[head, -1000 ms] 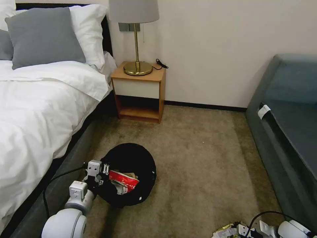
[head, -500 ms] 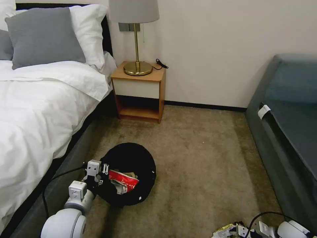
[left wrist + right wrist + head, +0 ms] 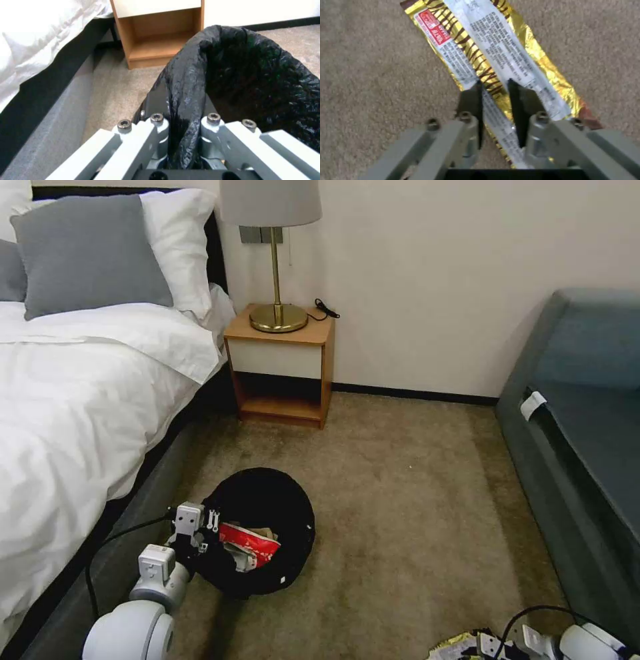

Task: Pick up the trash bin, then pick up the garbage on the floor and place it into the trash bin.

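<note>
The trash bin (image 3: 267,500), lined with a glossy black bag, is held tilted above the carpet beside the bed. My left gripper (image 3: 205,527) is shut on the left side of its rim. In the left wrist view the bag's folded edge (image 3: 186,82) is pinched between the fingers of that gripper (image 3: 181,118). A red-and-white packet (image 3: 250,543) and a bit of brown paper (image 3: 267,532) lie inside the bin. Low at the right, my right gripper (image 3: 490,645) is closing on the gold-and-black snack wrapper (image 3: 453,645). The right wrist view shows the wrapper (image 3: 506,50) still on the carpet between this gripper's fingers.
A white bed (image 3: 67,400) runs along the left. A wooden nightstand (image 3: 280,373) with a brass lamp (image 3: 275,260) stands against the far wall. A dark grey-blue sofa (image 3: 587,433) lines the right. Open carpet (image 3: 413,493) lies between them.
</note>
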Robot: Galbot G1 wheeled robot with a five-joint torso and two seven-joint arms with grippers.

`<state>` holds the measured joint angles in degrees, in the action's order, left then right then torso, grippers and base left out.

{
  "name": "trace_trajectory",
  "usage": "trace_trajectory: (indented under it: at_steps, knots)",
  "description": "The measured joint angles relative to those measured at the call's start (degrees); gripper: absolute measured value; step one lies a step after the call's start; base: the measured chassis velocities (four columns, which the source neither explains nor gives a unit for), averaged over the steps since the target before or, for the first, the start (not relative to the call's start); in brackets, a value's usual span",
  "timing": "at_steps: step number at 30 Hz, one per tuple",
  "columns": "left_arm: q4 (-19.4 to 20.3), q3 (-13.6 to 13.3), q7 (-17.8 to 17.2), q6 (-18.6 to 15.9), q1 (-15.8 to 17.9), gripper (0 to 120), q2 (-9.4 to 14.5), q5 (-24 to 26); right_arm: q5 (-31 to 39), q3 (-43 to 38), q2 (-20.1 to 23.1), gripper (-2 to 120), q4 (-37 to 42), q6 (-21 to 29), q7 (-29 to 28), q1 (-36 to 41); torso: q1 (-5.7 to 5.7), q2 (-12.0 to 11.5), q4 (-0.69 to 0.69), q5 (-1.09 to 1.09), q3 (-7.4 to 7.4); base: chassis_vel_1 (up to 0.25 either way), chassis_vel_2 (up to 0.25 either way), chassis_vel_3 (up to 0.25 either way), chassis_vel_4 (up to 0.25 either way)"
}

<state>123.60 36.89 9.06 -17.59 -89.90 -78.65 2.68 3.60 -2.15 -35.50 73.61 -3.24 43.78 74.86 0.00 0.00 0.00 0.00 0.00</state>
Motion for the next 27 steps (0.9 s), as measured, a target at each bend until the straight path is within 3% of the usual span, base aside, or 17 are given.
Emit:
trace_trajectory:
  at_steps: [3, 27]
  knots:
    - [-0.10, 0.00, -0.01, 0.00, 0.00, 7, -0.05, 0.00, -0.02, 0.00, -0.06, 0, -0.01, -0.09, 0.06, -0.06, 0.00, 0.00, 0.00, 0.00, 0.00, 0.000, 0.000, 0.000, 0.000]
    - [-0.20, 0.08, -0.01, 0.04, -0.06, 7, -0.16, 0.00, -0.10, -0.25, -0.39, 0, -0.12, -0.36, 0.67, -0.60, 0.00, 0.00, 0.00, 0.00, 0.00, 0.000, 0.000, 0.000, 0.000]
